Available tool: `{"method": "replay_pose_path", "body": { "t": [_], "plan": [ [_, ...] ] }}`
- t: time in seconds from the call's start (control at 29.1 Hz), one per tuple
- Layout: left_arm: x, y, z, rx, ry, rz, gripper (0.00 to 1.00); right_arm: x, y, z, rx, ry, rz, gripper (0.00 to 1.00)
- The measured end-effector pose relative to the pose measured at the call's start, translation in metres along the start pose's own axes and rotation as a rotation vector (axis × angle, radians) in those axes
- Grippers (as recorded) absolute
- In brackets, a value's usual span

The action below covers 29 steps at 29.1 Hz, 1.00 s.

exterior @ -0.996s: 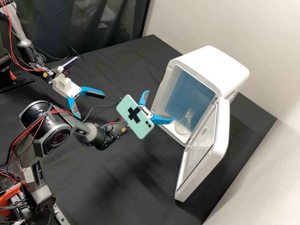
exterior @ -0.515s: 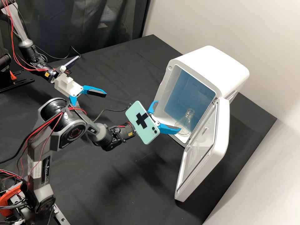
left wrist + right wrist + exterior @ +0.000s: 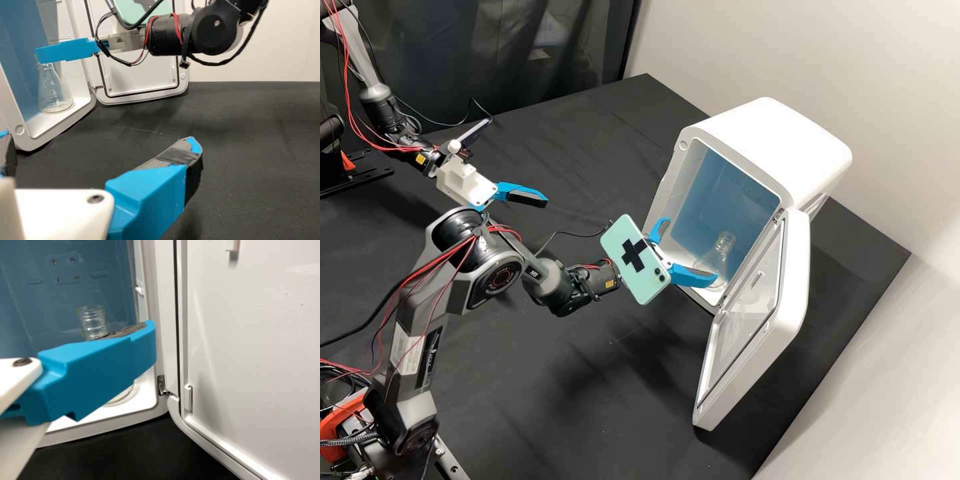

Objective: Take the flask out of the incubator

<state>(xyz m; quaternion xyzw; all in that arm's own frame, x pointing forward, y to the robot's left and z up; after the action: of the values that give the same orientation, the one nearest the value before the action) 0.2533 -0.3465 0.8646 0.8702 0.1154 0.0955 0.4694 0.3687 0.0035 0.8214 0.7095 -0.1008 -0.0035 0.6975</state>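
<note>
We're holding the right gripper (image 3: 689, 251), the nearer one, fingers spread, at the incubator (image 3: 760, 130) mouth. The flask (image 3: 719, 257) is standing upright on its floor, just ahead of the fingertips.

Right arm extends across black bench (image 3: 600, 387) to white incubator (image 3: 773, 140), door (image 3: 753, 313) swung wide open. I see right gripper (image 3: 688, 253) at chamber mouth, fingers spread, lower finger lying in front of flask base; contact I can't confirm. Flask (image 3: 721, 253) upright on white chamber floor, toward hinge side. Mint phone (image 3: 633, 260) with black cross on that wrist. Left gripper (image 3: 512, 203) well back over bench, one finger hidden from me behind right arm's elbow.
</note>
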Motion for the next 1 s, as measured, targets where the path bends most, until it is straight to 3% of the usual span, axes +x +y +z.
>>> {"method": "replay_pose_path", "body": {
  "t": [0.17,0.31,0.41,0.58,0.76,1.0],
  "plan": [
    [0.000,0.0008,-0.003,-0.001,0.011,0.003,1.00,0.010,-0.009,-0.003,-0.027,-0.011,0.003,1.00],
    [0.000,0.0016,-0.004,-0.001,0.014,0.006,1.00,0.020,-0.022,-0.002,-0.071,-0.026,-0.037,1.00],
    [0.001,0.0029,-0.004,0.000,0.013,0.011,1.00,0.024,-0.026,-0.001,-0.082,-0.040,-0.047,1.00],
    [0.001,0.0031,-0.004,0.000,0.013,0.012,1.00,0.033,-0.030,0.005,-0.086,-0.072,-0.034,1.00],
    [0.001,0.0031,-0.005,0.001,0.014,0.012,1.00,0.039,-0.034,0.007,-0.071,-0.093,-0.025,1.00],
    [0.001,0.0033,-0.006,0.001,0.017,0.012,1.00,0.046,-0.040,0.010,-0.106,-0.106,-0.034,1.00]
  ]
}}
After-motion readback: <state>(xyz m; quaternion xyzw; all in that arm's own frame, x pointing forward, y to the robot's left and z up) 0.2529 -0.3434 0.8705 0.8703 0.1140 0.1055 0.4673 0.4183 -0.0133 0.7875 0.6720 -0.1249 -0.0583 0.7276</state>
